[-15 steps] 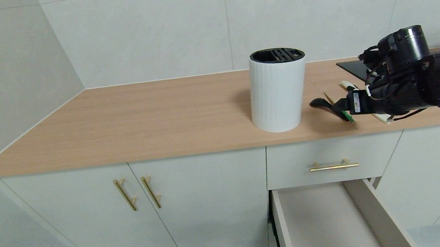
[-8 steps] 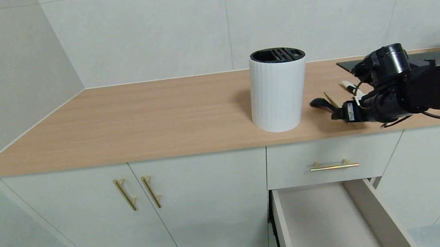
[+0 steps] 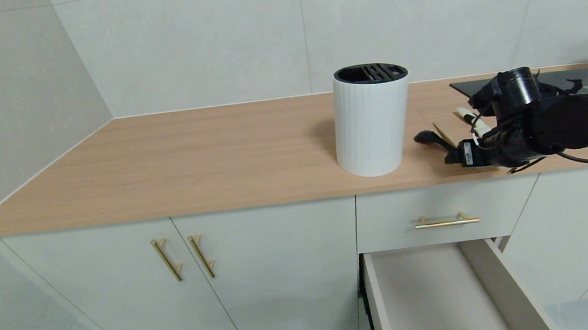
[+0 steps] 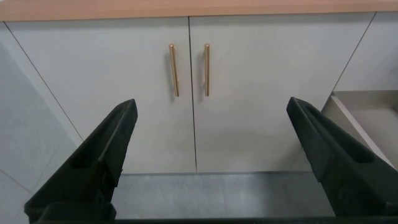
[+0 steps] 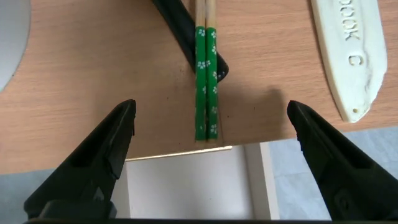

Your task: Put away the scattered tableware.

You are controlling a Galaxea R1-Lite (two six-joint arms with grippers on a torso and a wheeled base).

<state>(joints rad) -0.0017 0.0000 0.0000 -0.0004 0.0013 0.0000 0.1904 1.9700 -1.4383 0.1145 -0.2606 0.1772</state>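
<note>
Pale grey wall tiles backed one long light-wood bench (image 3: 217, 156), which carried a single white ribbed cylindrical holder with a black slotted top (image 3: 372, 119), standing a little right of the middle, nearer the front edge than the back. Right of it, toward the right end, lay three kinds of tableware: two wooden chopsticks with green flowered ends (image 5: 206, 74), one black long-handled utensil (image 5: 180, 25) and one flat white ceramic piece (image 5: 348, 50). One black glass cooktop (image 3: 473, 91) sat at the back right corner.

The chopsticks lay side by side, touching, their green ends just short of the bench's front edge. The black utensil slanted under them from the holder's side, its end poking out beyond them. The white piece lay apart on the far side, away from the holder.

The right pincer (image 5: 210, 112) was spread wide at the front edge, and the chopsticks' green ends lay midway between its two fingers, touching neither. The black utensil sat within the same gap; the white piece lay nearer the other finger.

The left pincer (image 4: 210, 109), also spread and holding nothing, hung below the bench facing two cabinet doors with two gold bar handles (image 4: 173, 70).

Under the tableware were two drawers: one shut, with one gold handle (image 3: 446, 221), and beneath it one pulled-out drawer (image 3: 374, 297).
</note>
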